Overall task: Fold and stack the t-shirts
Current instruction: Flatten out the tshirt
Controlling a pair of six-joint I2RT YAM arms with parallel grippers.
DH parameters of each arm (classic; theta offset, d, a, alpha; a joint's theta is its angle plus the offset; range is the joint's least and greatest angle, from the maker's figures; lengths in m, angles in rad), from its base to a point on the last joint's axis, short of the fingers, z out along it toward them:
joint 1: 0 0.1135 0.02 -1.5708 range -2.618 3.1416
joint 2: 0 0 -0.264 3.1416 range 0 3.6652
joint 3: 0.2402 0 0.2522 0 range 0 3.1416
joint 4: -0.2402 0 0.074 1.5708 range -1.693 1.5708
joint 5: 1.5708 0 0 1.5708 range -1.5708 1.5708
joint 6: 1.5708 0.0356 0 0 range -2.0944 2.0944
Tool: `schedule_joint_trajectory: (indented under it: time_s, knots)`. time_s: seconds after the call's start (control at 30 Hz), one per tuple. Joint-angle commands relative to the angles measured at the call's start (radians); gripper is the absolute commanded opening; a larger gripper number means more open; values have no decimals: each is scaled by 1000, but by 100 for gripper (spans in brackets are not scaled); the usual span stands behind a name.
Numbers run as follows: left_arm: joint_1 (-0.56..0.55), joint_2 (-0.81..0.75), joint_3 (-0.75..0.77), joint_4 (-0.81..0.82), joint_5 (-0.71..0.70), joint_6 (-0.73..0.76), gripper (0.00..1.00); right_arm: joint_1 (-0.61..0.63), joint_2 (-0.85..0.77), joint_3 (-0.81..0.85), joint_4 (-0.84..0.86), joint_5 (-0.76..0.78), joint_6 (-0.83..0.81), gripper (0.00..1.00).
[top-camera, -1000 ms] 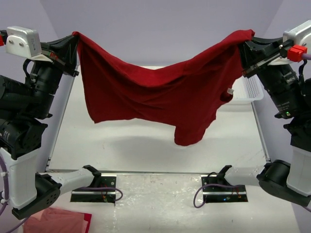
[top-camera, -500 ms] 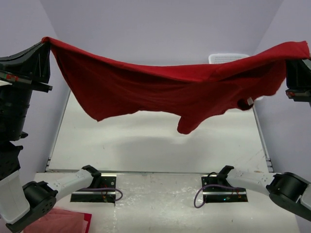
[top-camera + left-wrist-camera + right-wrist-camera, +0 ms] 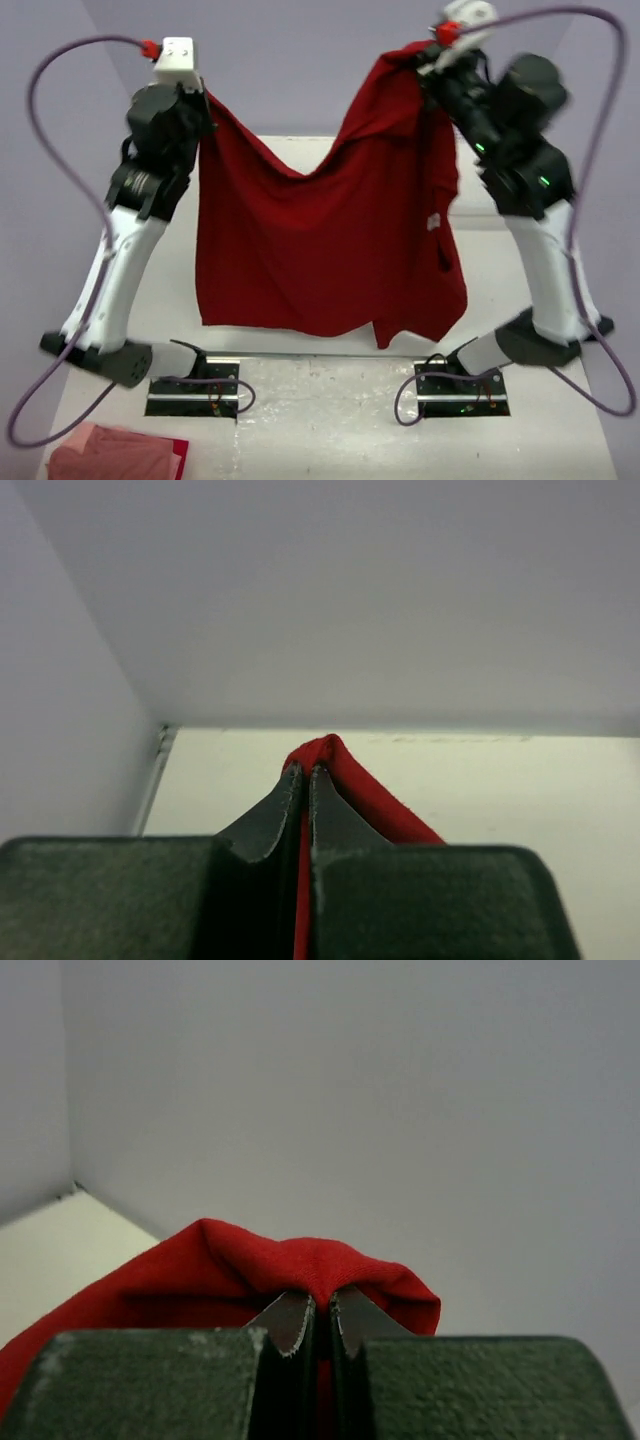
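A deep red t-shirt (image 3: pixel 320 250) hangs in the air between both raised arms, its upper edge sagging in the middle and its lower hem near the table's front edge. My left gripper (image 3: pixel 203 97) is shut on the shirt's top left corner; the left wrist view shows red cloth (image 3: pixel 330 755) pinched between the jaws at the left gripper (image 3: pixel 305 770). My right gripper (image 3: pixel 425 55) is shut on the top right corner, with a bunch of red cloth (image 3: pixel 300 1260) over the tips of the right gripper (image 3: pixel 322 1300). A small white label (image 3: pixel 435 222) shows on the shirt's right side.
A pinkish-red folded cloth (image 3: pixel 115 455) lies at the bottom left. Purple cables (image 3: pixel 70 90) loop wide of both arms. The two arm bases (image 3: pixel 195 385) sit at the near edge. The hanging shirt hides the table's middle.
Both arms have swung down and inward. The shirt, stretched wide and nearly level before, now hangs down as a tall sheet with its hem near the front edge.
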Motion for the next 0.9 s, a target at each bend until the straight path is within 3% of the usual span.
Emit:
schedule_joint_trajectory:
  time_s: [0.0,0.17,0.2,0.3,0.47,0.57,0.6,0.63,0.67,0.77,0.87]
  knots:
    - [240,208,9,-13,4,-107,0,-86,205,38,-15,-70,32,0]
    - [422,515,106,-10,122,-118,0,-184,463,176,-49,-222,13,0]
    - [476,560,189,-33,127,-119,0,-195,490,178,-34,-237,13,0]
    - [529,687,258,-37,187,-113,0,-234,607,179,-7,-238,9,0]
    - [549,802,244,47,220,-99,0,-277,733,147,66,-203,16,0]
    - [557,879,320,64,280,-92,3,-303,808,211,71,-234,21,0]
    - [564,899,343,59,300,-92,12,-311,817,210,98,-232,26,37]
    - [569,913,359,73,326,-102,23,-317,826,208,112,-220,26,62]
    - [574,919,360,88,340,-107,52,-325,834,216,120,-208,32,94]
    - [574,864,316,179,386,-113,100,-333,827,255,85,-176,72,99]
    - [572,769,272,225,319,-144,100,-324,710,198,36,-122,122,99]
